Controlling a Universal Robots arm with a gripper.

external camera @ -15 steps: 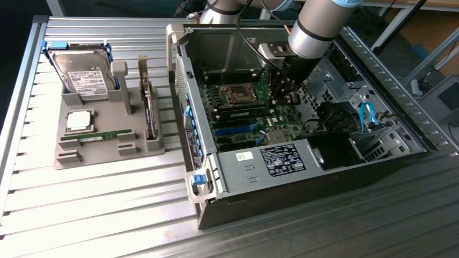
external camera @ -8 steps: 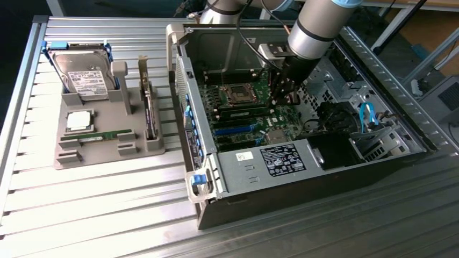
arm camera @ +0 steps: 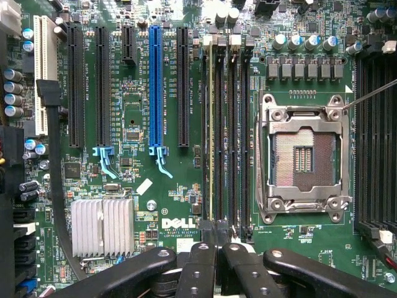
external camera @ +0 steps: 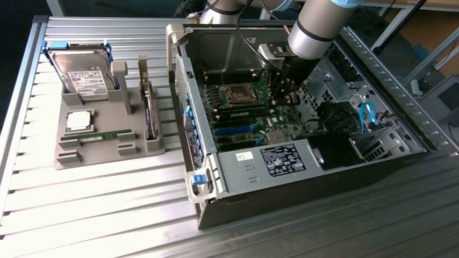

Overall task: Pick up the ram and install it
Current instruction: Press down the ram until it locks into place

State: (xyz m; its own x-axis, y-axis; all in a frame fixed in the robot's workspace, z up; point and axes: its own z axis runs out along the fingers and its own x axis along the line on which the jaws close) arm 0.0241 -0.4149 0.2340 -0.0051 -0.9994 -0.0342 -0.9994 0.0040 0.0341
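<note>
Green and thin, the ram (arm camera: 213, 124) is seen standing edge-up in a memory slot beside the empty processor socket (arm camera: 304, 158); it is judged light, stiff and fragile, best taken by its long edges. The end effector (arm camera: 217, 248) is pressed together over its end, the arm (external camera: 319, 27) reaching steeply down into the computer case (external camera: 315, 166).
</note>
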